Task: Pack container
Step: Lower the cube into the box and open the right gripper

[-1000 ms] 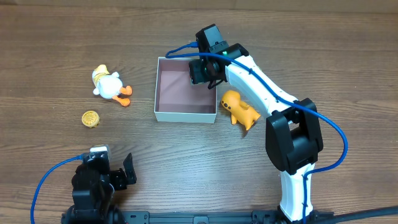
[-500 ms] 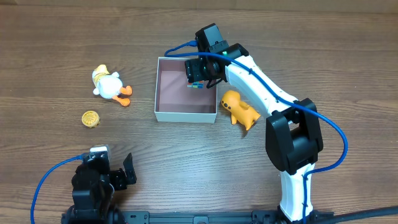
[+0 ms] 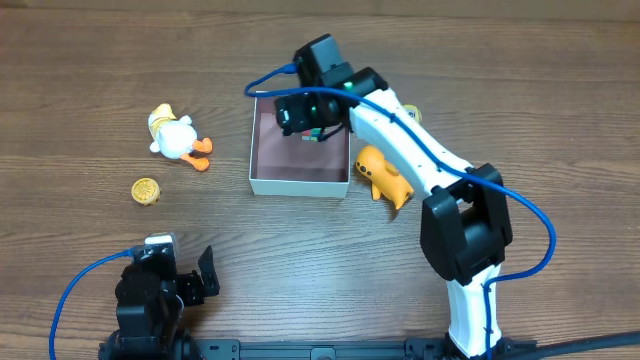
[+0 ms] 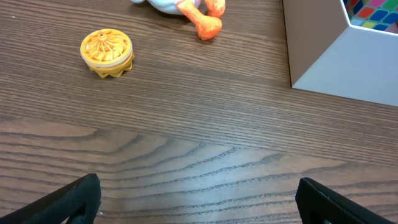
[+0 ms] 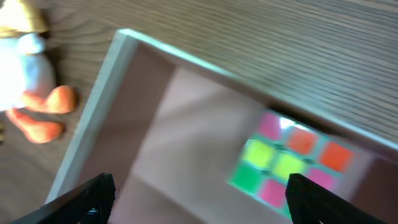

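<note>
Right claw [image 3: 305, 112] up first: hangs over the small square shallow white-walled box [image 3: 298, 185] with the pinkish-brown floor, spread wide, grips nothing. Looks straight down on a multicoloured puzzle cube [image 5: 289, 165] lying inside that box, in its right half. Left claw [image 4: 202, 208] next: sits low near the front edge of the brown wooden counter [image 3: 300, 260], gaping wide too, holds nothing. Off to the left, well apart from the box: white toy duck with orange feet [image 3: 175, 135], and a yellow ridged disc [image 3: 146, 190]. Just beside the right wall: orange-yellow toy animal [image 3: 385, 175].
</note>
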